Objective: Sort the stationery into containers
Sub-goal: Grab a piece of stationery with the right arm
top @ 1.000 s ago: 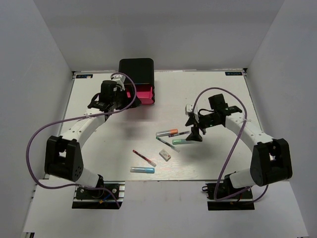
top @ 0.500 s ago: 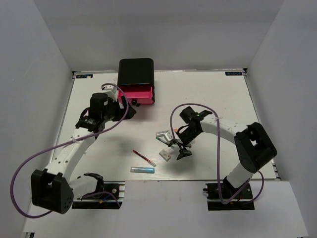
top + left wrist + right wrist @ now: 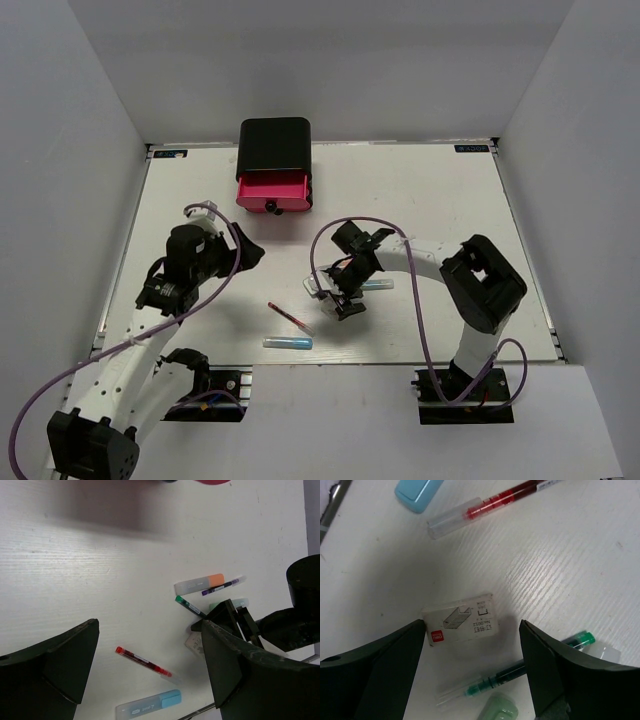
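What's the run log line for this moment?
left gripper: open, empty | right gripper: open, over small white box | pens: on table

Table (image 3: 570,550): white, matt, fine ridged grain. White block (image 3: 461,621): paper-like wrapper, printed, slight sheen. Thin red pen (image 3: 492,501): clear glossy plastic cap and barrel. Light blue marker (image 3: 417,489): smooth plastic, satin. Right gripper (image 3: 472,626) fingers (image 3: 375,675): matt black plastic. Cabinet (image 3: 274,143): black, smooth, faint gloss.
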Action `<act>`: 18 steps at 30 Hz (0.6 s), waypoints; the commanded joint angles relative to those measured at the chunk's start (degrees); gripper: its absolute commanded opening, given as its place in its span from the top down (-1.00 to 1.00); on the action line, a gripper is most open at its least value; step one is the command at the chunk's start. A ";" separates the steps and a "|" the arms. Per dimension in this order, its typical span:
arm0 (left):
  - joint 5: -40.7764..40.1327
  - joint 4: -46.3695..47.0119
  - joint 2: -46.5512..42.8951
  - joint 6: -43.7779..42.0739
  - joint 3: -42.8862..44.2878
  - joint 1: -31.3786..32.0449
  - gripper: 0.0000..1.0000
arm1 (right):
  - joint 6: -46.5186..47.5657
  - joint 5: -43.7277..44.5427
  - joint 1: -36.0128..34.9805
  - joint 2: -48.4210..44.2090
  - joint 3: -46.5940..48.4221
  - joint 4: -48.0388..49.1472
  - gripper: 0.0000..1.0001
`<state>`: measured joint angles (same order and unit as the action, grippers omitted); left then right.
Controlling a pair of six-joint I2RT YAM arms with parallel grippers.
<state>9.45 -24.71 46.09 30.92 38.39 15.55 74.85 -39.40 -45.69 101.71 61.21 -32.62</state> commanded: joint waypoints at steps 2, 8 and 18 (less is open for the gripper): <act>-0.93 -0.60 -2.66 3.01 -1.92 -0.17 -0.86 | -0.59 4.23 -1.15 1.65 1.63 1.77 -0.61; -1.46 0.71 -3.28 4.24 -3.59 -0.17 -0.86 | 1.53 5.47 -1.94 2.00 -0.65 0.98 -0.46; -0.40 7.99 -1.18 7.23 -6.83 -0.17 -0.86 | -10.85 2.74 -1.07 -6.34 3.64 4.05 0.42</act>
<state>8.69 -21.15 44.29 36.56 33.19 15.55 70.35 -35.73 -47.22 101.36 61.36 -31.29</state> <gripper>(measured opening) 0.927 0.598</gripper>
